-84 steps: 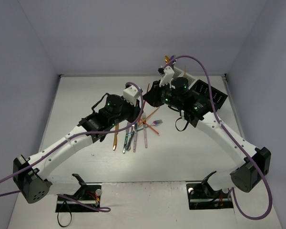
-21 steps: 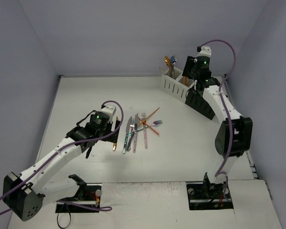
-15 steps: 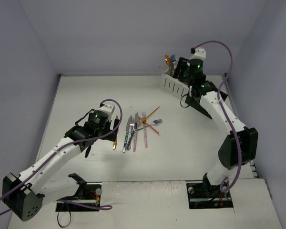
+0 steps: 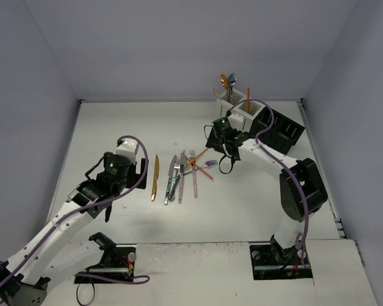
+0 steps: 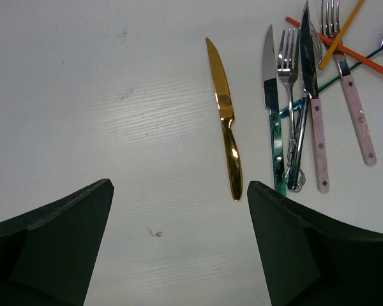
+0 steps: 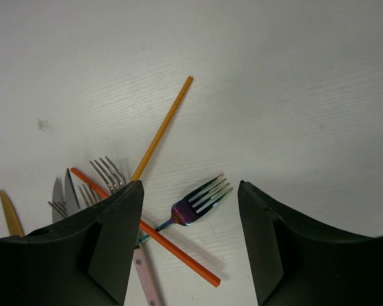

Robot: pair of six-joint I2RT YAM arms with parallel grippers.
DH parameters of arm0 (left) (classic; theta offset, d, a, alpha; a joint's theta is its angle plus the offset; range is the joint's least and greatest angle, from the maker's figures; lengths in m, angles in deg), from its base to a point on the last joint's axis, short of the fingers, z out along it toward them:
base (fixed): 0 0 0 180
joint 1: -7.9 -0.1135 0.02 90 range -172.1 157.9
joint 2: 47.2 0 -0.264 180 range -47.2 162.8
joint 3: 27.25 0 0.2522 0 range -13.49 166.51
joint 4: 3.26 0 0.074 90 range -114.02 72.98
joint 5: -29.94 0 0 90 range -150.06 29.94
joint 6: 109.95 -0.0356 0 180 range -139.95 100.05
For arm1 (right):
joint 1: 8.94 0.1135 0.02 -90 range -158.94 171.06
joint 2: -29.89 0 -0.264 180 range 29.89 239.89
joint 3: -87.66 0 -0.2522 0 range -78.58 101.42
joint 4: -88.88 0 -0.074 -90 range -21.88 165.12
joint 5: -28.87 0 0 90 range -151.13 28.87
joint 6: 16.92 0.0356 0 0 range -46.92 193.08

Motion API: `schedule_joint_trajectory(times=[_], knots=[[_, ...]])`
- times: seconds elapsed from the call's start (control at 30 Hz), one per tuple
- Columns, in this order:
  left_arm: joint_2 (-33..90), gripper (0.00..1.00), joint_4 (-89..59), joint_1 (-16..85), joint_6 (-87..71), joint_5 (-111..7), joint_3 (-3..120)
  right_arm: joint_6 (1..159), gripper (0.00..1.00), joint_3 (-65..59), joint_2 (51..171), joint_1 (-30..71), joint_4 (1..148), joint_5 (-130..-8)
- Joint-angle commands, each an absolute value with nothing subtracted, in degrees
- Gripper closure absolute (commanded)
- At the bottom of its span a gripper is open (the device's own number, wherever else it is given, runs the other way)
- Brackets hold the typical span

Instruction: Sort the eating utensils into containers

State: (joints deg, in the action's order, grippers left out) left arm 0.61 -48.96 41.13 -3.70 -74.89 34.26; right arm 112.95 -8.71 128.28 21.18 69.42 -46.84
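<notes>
Well, my right gripper [image 6: 190, 189] hangs with its jaws spread and nothing in them; the iridescent fork [image 6: 193, 207] lies on the table right in the gap, tines up-right and handle down-left in the wrist view, slantwise to the jaws, so I judge a wrist turn comes before closing; its handle crosses an orange stick [image 6: 179, 255], over or under I cannot tell; my left gripper [image 5: 179, 213] is likewise spread and empty, the gold knife [image 5: 226, 127] just ahead between its fingers, lengthwise away from them; the white caddy [image 4: 233, 101] and black caddy [image 4: 284, 131] stand far right, nearer the right arm.
</notes>
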Motion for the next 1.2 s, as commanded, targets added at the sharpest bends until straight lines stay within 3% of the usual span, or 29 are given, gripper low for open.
schedule_joint_trajectory(times=[0.0, 0.3, 0.67, 0.83, 0.93, 1.03, 1.17], knots=[[1.23, 0.16, -46.2, 40.76, -3.78, -77.38, 34.77, 119.33, 0.43, -4.33, 133.03, 23.06, 70.29, -41.95], [2.09, 0.16, -46.99, 40.77, -3.95, -78.16, 34.94, 124.24, 0.54, 2.34, 143.34, 24.51, 70.12, -39.15], [3.12, 0.16, -47.16, 40.77, -4.03, -78.11, 35.19, 124.85, 0.6, 6.36, 149.93, 25.33, 69.93, -39.99], [3.37, 0.16, -47.16, 40.77, -4.26, -78.12, 35.25, 125.06, 0.77, 5.67, 150.27, 25.34, 69.84, -40.21], [3.52, 0.16, -47.08, 40.77, -4.39, -78.42, 35.3, 125.01, 0.92, 5.45, 149.85, 25.34, 69.76, -40.13], [3.71, 0.16, -47.08, 40.77, -4.42, -78.35, 35.38, 124.58, 1.0, 5.88, 149.22, 25.23, 69.84, -40.04], [3.77, 0.16, -47.08, 40.69, -4.56, -78.43, 35.38, 123.45, 1.0, 6.81, 147.05, 25.16, 69.84, -39.54]])
